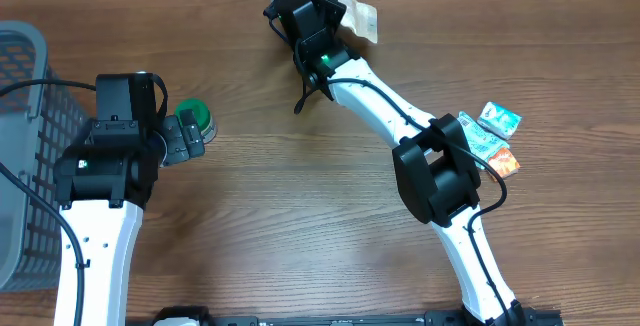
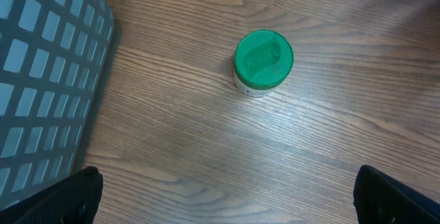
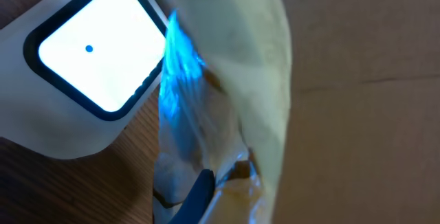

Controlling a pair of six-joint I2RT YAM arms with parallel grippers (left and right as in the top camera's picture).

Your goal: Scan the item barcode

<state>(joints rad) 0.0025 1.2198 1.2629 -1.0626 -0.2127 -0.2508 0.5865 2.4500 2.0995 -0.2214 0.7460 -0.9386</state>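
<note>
**Right gripper holds bag at the scanner window**

The right gripper [image 1: 322, 6] is stretched out to the far edge of the table [image 1: 330, 226]. Its fingers are together, clamped on a crinkled, yellowish plastic bag [image 3: 234, 66]. In the right wrist view the bag hangs just beside the scanner [image 3: 82, 73], whose white window glows and has 1 small blue dot in it. The bag's near edge is lit bright blue and overlaps the window's right corner. Whether bag and scanner touch cannot be told, and any print on the bag is too blurred to read.

The left gripper [image 1: 186, 138] is over the left side of the table. Its 2 fingers [image 2: 69, 196] are spread wide apart with nothing between them. A small jar with a green lid [image 2: 263, 60] stands upright on the table just ahead of it, clear of both fingers. A gray mesh basket [image 2: 41, 66] sits at the table's left edge, near the jar. 3 small packets [image 1: 482, 144] lie close together by the right arm's elbow, well apart from the bag.
</note>
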